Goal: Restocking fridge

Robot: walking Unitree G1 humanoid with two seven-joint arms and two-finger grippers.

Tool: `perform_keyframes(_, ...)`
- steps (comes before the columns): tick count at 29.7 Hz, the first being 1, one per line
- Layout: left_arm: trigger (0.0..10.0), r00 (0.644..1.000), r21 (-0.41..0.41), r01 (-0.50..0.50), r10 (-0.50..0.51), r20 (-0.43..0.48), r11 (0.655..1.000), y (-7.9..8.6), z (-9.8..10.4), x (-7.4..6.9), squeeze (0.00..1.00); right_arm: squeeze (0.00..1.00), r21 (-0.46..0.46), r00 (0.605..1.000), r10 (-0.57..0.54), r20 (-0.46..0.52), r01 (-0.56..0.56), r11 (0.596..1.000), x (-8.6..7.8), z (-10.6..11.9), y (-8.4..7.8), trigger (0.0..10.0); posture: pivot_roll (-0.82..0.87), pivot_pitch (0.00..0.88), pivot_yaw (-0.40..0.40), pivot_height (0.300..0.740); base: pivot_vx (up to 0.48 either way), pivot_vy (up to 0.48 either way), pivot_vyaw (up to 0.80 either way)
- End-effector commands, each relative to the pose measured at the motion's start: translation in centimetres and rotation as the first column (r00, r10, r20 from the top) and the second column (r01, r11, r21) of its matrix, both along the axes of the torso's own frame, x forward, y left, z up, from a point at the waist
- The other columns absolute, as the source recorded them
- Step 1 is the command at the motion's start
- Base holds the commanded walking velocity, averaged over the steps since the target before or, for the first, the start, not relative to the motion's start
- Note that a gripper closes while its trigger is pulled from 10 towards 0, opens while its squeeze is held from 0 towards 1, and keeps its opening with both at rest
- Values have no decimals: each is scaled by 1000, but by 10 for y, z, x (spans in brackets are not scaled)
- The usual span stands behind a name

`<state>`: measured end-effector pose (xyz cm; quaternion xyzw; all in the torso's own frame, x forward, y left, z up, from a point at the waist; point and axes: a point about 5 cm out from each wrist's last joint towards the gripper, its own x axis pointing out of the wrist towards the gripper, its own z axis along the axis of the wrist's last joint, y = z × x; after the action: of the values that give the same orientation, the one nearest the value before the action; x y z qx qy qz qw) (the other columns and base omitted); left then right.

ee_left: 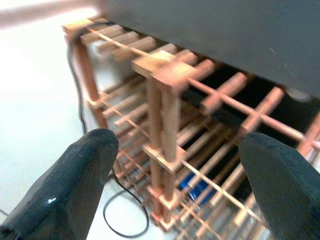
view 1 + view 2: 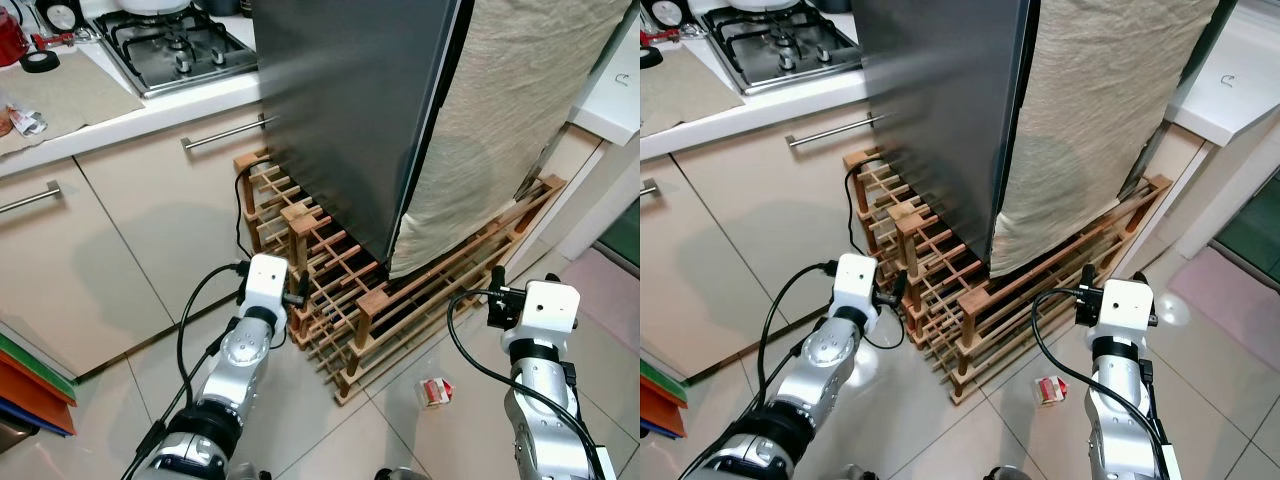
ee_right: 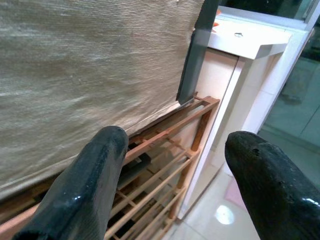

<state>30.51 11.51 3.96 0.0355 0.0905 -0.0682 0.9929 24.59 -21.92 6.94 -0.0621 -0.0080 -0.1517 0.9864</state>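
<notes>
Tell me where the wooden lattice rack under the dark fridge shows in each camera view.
Left eye: wooden lattice rack, centre, below the dark fridge.
Right eye: centre, left of the small red-and-white carton on the floor.
Left wrist: between the fingers.
Right wrist: low, under the beige cloth.
Shared landmark: the fridge.

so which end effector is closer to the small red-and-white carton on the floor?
Right. The right end effector hangs above and to the right of the red-and-white carton. The left end effector is farther left, at the corner of the wooden rack. Both open, empty.
</notes>
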Motion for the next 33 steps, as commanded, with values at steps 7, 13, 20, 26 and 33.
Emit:
perform_keyframes(7, 10000, 993, -39, -60, 64, 99, 997, 6, 26, 14, 0, 0, 37, 1000, -26, -18, 26, 999, -2, -9, -4, 10000, 29, 18, -2, 740, 0, 0, 0)
perform_keyframes(13, 10000, 996, -41, -23, 26, 86, 999, -1, 25, 15, 0, 0, 36, 1000, -16, -24, 17, 999, -2, -10, -2, 10000, 26, 20, 2, 740, 0, 0, 0)
perform_keyframes(20, 10000, 981, -49, 167, -161, 110, 985, -32, 41, 19, 0, 0, 28, 999, 2, -32, -1, 1000, 0, -12, 1, 10000, 27, 20, 2, 740, 0, 0, 0)
perform_keyframes(26, 10000, 946, -80, 294, -278, 169, 952, -55, 66, 23, 0, 0, 35, 999, 17, -47, -15, 999, -1, -14, 1, 10000, 26, 18, 0, 740, 0, 0, 0)
perform_keyframes(33, 10000, 887, -133, 431, -392, 244, 893, -77, 102, 29, 0, 0, 82, 994, 33, -107, -24, 996, -3, -25, 1, 10000, 22, 6, -2, 740, 0, 0, 0)
